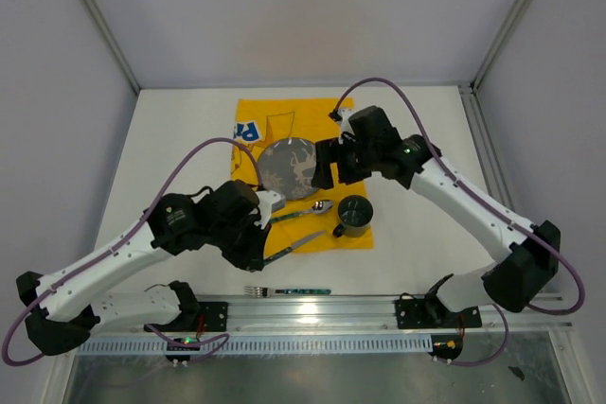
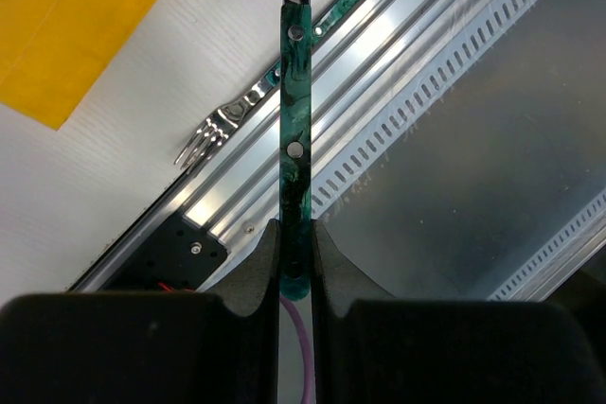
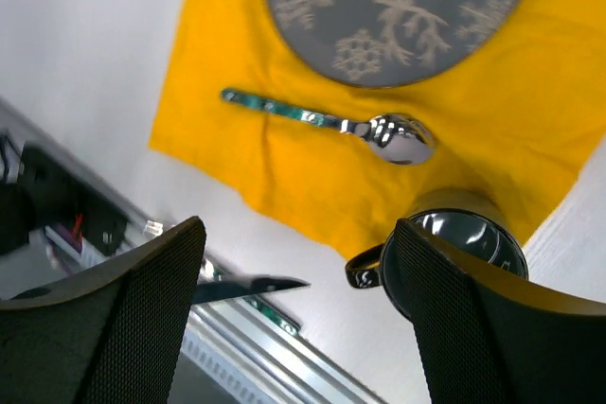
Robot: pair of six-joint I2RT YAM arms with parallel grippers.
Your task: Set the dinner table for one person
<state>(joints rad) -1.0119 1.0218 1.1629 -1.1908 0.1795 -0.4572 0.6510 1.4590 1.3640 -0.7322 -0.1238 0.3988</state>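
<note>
The left gripper [image 2: 295, 234] is clamped on the green handle of a knife [image 2: 294, 120], whose blade points straight out past its fingertips. Below it lies the white dinner table [image 2: 104, 186]. A fork [image 2: 222, 125] rests there just left of the knife, its handle crossing underneath. The right gripper [image 3: 294, 295] hangs with fingers spread wide, holding nothing. Under it a yellow cloth [image 3: 284, 177] covers the table. Ahead of its fingers lie a spoon [image 3: 379, 131] and, beyond, a grey plate [image 3: 398, 7]. A dark mug [image 3: 473, 234] sits by its right finger.
</note>
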